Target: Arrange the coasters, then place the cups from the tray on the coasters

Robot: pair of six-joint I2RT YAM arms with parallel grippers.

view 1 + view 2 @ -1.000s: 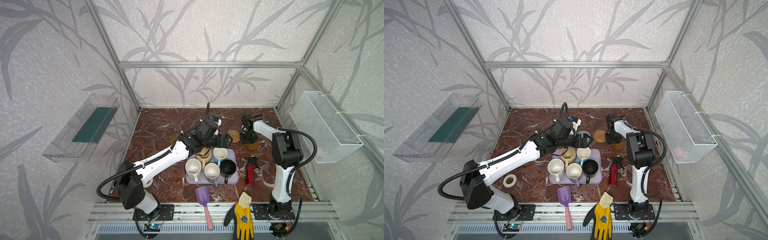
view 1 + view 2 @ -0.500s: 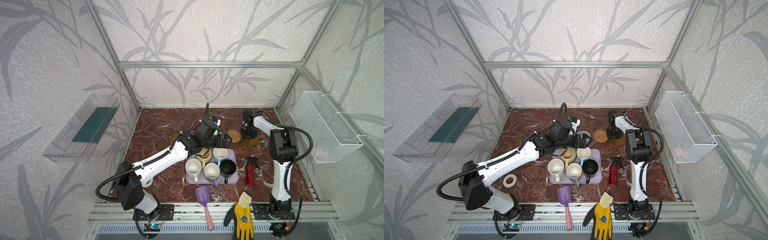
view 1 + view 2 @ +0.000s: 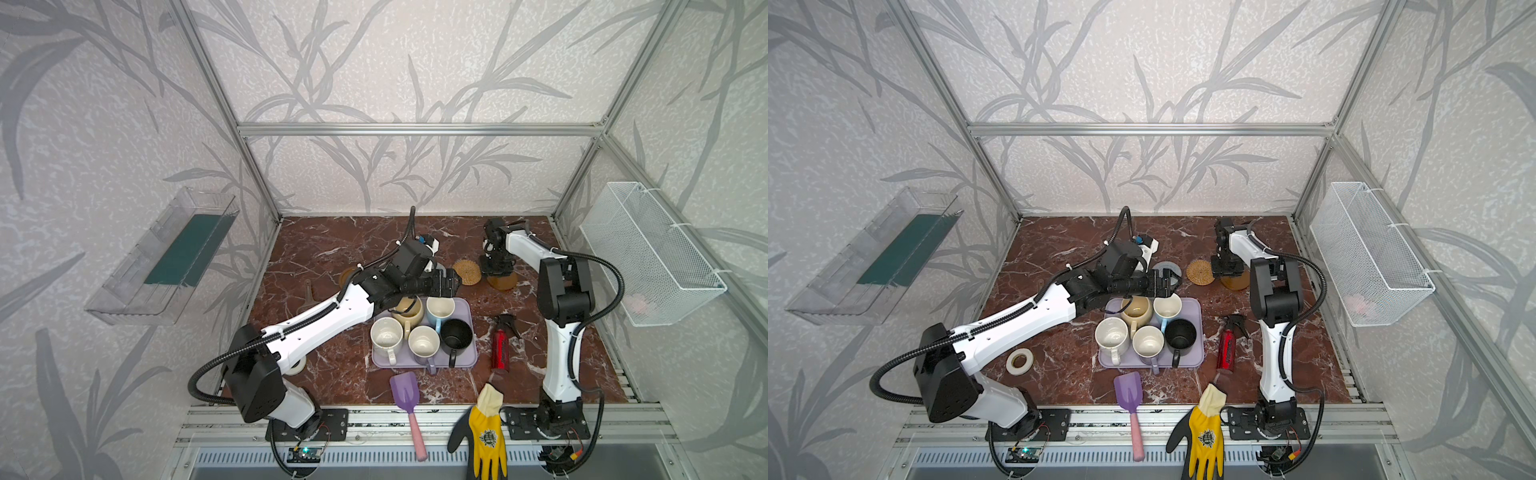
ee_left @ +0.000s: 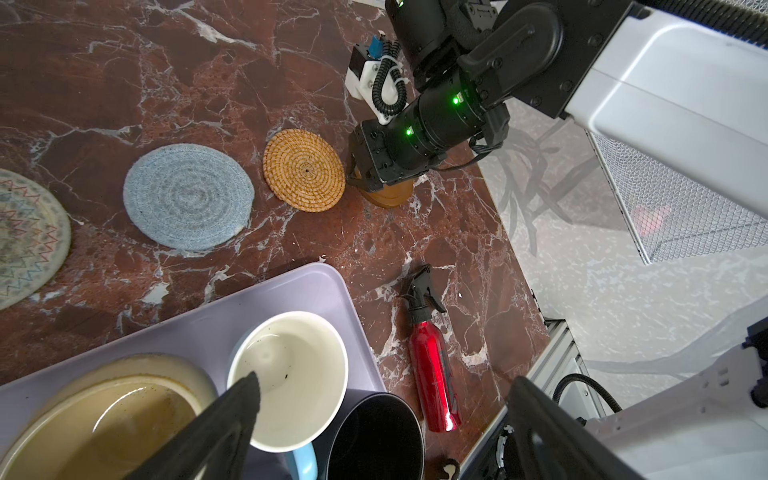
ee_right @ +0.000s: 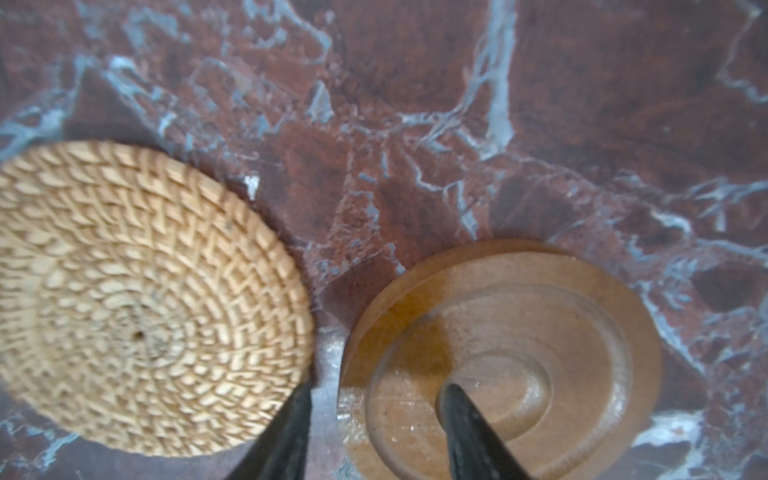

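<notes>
On the lavender tray [image 3: 471, 362] stand the beige-yellow [image 3: 409, 311], light blue [image 3: 440, 308], speckled white [image 3: 386, 336], lavender [image 3: 424, 343] and black [image 3: 457, 335] cups. Behind it the coasters lie in a row: beige-white [image 4: 25, 237], grey-blue [image 4: 189, 195], rattan [image 4: 305, 168], amber [image 4: 392, 195]. My left gripper [image 4: 384, 395] hangs open above the light blue and black cups, holding nothing. My right gripper [image 5: 378, 388] points down over the flat amber coaster [image 5: 540, 316]. Its jaws stand apart, one fingertip on the coaster, the other off its rim beside the rattan coaster [image 5: 137, 291].
A red spray bottle [image 3: 498, 349] lies right of the tray. Purple scoop [image 3: 405, 392] and yellow glove [image 3: 486, 432] lie at the front edge, a white tape roll [image 3: 1019, 360] front left. A wire basket [image 3: 648, 253] hangs on the right wall, a clear bin [image 3: 166, 257] on the left.
The right gripper carried the amber coaster a little toward the back, beside the rattan one, and its jaws have widened off it. The left arm has stayed put.
</notes>
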